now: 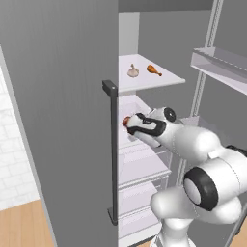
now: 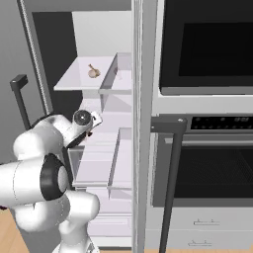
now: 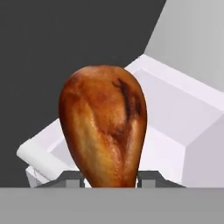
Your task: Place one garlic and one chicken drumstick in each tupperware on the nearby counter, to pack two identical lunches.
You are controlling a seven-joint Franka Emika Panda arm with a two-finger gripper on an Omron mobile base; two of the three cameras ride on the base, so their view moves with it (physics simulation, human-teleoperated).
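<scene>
My gripper (image 3: 109, 179) is shut on a glossy red-brown chicken drumstick (image 3: 103, 124), whose fat end stands up between the two dark fingertips (image 3: 70, 178). In the left base view the gripper (image 1: 129, 123) reaches into the open fridge at middle-shelf height, and the held drumstick (image 1: 126, 120) shows as a red spot at its tip. On the upper shelf (image 1: 166, 82) lie a garlic (image 1: 133, 71) and a second chicken drumstick (image 1: 154, 70), side by side. The same garlic (image 2: 93, 71) sits on that shelf in the right base view. The tupperware and the counter are out of view.
The grey fridge door with its dark handle (image 1: 112, 144) stands close on the left. Door racks (image 1: 217, 62) jut out on the right. White shelves and a drawer (image 3: 175, 113) lie below and behind the gripper. A built-in oven (image 2: 207, 49) stands right of the fridge.
</scene>
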